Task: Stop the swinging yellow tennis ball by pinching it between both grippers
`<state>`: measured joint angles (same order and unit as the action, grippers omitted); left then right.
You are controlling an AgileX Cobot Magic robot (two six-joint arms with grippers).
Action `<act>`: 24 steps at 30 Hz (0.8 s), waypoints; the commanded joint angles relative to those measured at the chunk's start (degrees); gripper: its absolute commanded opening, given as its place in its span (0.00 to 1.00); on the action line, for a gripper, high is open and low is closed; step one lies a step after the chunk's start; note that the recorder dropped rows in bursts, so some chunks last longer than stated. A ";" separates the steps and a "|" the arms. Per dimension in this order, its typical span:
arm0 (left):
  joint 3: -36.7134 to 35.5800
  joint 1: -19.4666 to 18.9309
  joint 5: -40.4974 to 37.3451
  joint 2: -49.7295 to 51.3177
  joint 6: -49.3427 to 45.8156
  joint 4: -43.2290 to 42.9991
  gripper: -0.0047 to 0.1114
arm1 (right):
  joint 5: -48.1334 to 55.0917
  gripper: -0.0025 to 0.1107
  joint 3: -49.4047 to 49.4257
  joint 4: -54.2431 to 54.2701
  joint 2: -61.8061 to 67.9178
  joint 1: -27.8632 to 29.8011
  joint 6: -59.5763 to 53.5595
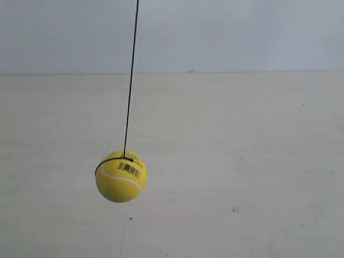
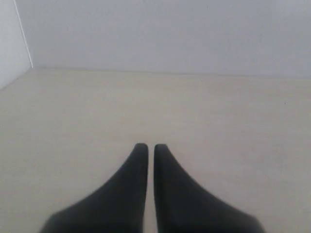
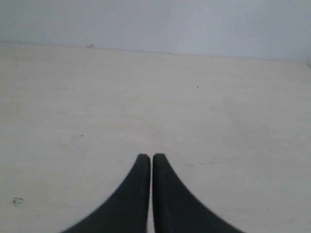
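The yellow tennis ball (image 1: 121, 176) hangs above the pale table on a thin black string (image 1: 130, 80), left of the middle of the exterior view. Its white seam and barcode sticker face the camera. No arm or gripper shows in the exterior view. In the left wrist view my left gripper (image 2: 147, 147) is shut with only a thin slit between its black wedge fingers and nothing in them. My right gripper (image 3: 147, 157) is likewise shut and empty in the right wrist view. Neither wrist view shows the ball.
The pale wooden table (image 1: 242, 161) runs back to a grey-white wall (image 1: 242, 32). A wall corner (image 2: 24, 43) stands at the edge of the left wrist view. Small dark specks mark the tabletop.
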<state>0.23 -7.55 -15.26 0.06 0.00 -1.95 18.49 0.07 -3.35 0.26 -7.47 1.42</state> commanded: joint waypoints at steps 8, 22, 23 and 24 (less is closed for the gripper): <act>-0.23 -0.19 28.04 -0.06 8.84 9.96 0.08 | -31.80 0.02 -0.07 -0.20 -0.26 0.27 -3.83; 0.18 -0.19 52.45 -0.06 54.08 -19.67 0.08 | -48.81 0.02 -0.07 0.21 -0.26 0.27 23.34; 0.35 -0.19 55.78 -0.06 54.09 -20.94 0.08 | -49.11 0.02 -0.07 0.21 -0.26 0.27 24.95; 0.95 -0.19 58.81 -0.06 54.09 -22.65 0.08 | -49.90 0.02 -0.07 0.21 -0.26 0.27 26.82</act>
<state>0.23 -7.55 33.53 0.00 51.70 -18.22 -29.77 0.07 -2.99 0.26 -7.47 23.71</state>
